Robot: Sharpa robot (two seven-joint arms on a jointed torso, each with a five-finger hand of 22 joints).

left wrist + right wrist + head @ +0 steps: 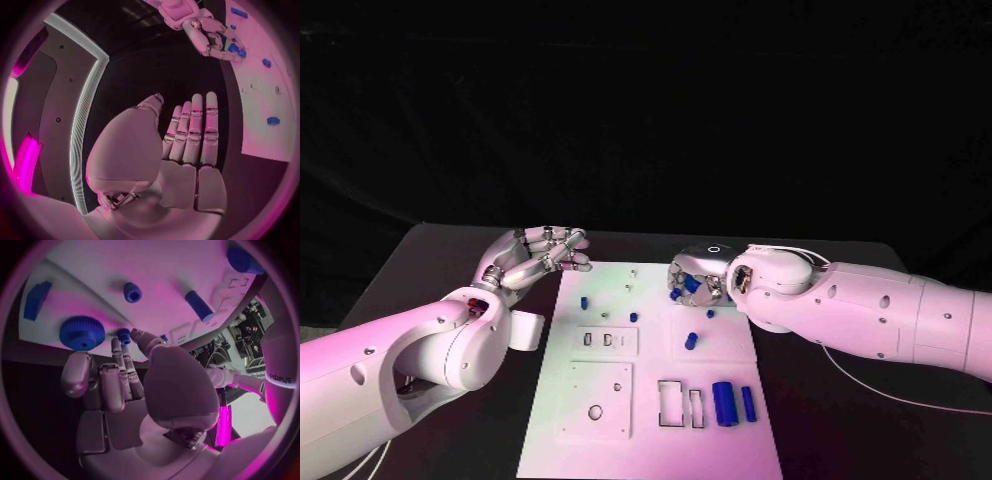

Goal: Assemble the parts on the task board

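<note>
Right hand (701, 283) is down over the far part of the task board (574, 430), palm toward the board, fingers curled downward among a cluster of small blue parts. In the right wrist view its fingertips (124, 340) touch a small blue toothed gear; whether the gear is actually pinched or only touched, I cannot tell. A larger toothed blue gear (82, 332) lies just beside the fingers, a short blue cylinder (132, 292) beyond them, and a longer blue pin (199, 306) further out past the thumb side.

Left hand (535, 255) is raised off the desk (444, 262) beside the board's far left corner, fingers straight and slightly apart, holding nothing. It is well apart from the parts.

Handling judgement: the parts look like rigid moulded plastic, light, smooth-sided. The gear is small against the fingers, so it is likely to roll or squirt out under a loose pinch. Best hold: thumb against one finger across the gear's round side, near mid-length, leaving the end free for insertion. The larger gear's teeth should give better purchase at the rim. Nothing here looks fragile; alignment matters more than force.

Two more blue cylinders (724, 401) lie on the board near its close right corner, well on the near side of the right hand.
</note>
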